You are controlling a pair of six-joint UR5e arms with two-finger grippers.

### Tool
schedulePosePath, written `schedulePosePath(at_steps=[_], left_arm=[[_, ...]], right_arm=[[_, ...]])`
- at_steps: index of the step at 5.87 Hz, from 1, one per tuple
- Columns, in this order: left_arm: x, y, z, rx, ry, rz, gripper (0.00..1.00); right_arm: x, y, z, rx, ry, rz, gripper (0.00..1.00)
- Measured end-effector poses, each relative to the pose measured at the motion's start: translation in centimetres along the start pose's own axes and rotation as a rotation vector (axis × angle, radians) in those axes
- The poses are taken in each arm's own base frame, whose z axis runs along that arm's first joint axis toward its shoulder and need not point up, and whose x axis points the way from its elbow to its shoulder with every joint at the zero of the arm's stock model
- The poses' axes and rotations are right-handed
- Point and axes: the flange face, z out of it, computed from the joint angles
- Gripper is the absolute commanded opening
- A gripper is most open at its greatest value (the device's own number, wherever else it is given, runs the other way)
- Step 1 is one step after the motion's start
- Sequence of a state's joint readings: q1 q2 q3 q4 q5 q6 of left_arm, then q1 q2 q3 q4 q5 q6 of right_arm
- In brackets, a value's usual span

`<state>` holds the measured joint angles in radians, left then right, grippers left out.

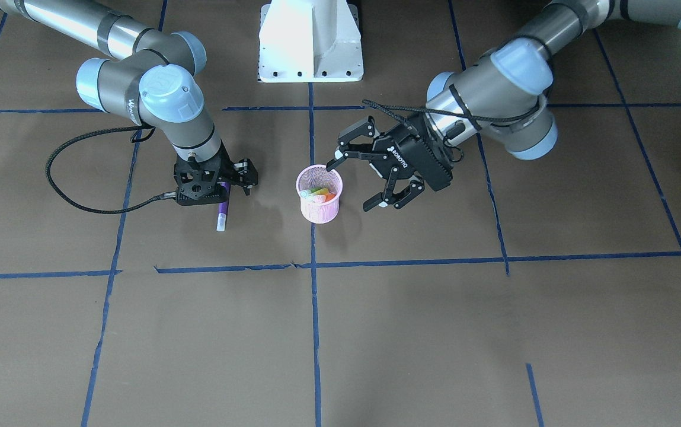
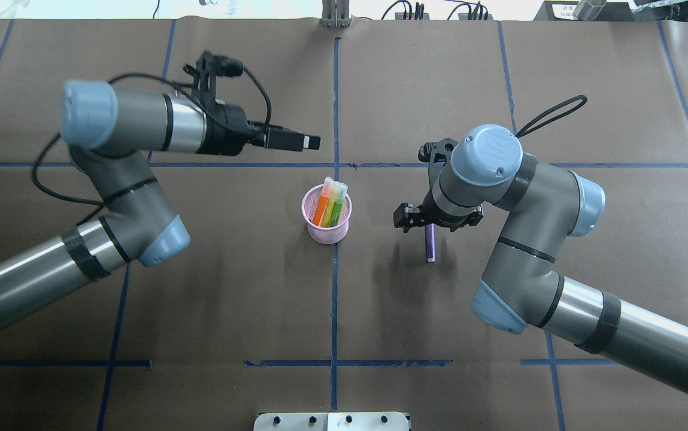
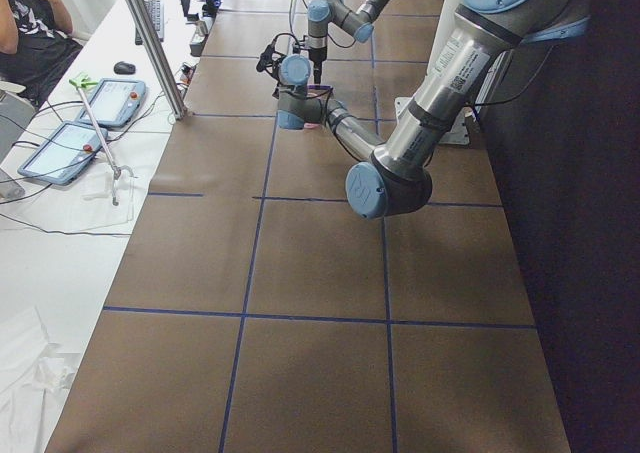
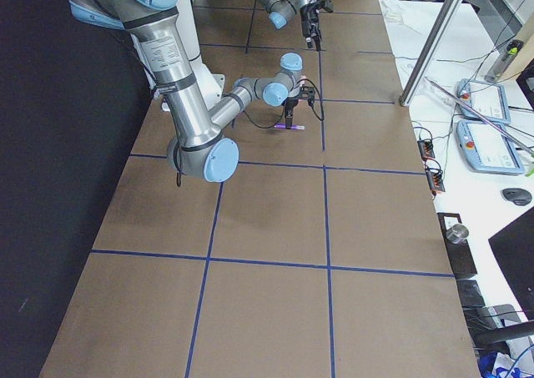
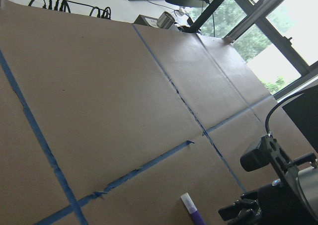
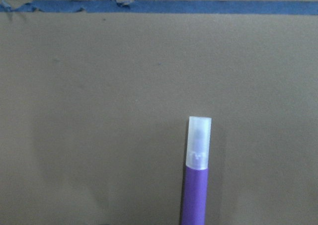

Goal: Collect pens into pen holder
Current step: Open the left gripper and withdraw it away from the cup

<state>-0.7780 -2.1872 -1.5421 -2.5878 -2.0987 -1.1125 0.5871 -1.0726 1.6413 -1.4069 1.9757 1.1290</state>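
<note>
The pink mesh pen holder [image 1: 320, 207] [image 2: 326, 232] stands at the table's middle. Orange, green and yellow pens [image 2: 330, 206] [image 1: 320, 193] lean inside it, caps up. A purple pen [image 1: 221, 216] [image 2: 430, 246] [image 6: 196, 185] [image 5: 192, 211] lies flat on the table beside the holder, its pale cap pointing away from the robot. My right gripper [image 1: 222, 191] [image 2: 432, 225] points straight down over the pen's middle, jaws spread open on either side of it. My left gripper [image 1: 352, 187] [image 2: 312, 142] hangs tilted just beside and above the holder's rim, wide open and empty.
The white robot base [image 1: 310, 47] sits at the table's robot-side edge. Blue tape lines grid the brown paper surface. A black cable [image 1: 79, 178] loops off the right wrist. A person and tablets [image 3: 90, 123] are at a side bench beyond the table.
</note>
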Motion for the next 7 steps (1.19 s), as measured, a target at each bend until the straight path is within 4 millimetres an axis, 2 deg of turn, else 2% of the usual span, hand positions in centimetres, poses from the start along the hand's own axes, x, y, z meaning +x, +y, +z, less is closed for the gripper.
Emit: schedulePosePath(at_steps=[1,3,7], left_arm=[[1.4,-1.1,-2.0,-0.033,-0.071,-0.049,1.00],[2.5,-1.2,-3.9,-0.056,-0.130,-0.108,1.00],[2.1,-0.5,-4.7,-0.062,-0.141,-0.124,1.00]], right_arm=[[0.2,0.1,0.2,-0.018,0.001,0.005,1.00],[0.7,0.3,0.9,-0.045,0.009,0.012,1.00],[0.8,0.6,2.0,-0.062,0.029,0.017,0.99]])
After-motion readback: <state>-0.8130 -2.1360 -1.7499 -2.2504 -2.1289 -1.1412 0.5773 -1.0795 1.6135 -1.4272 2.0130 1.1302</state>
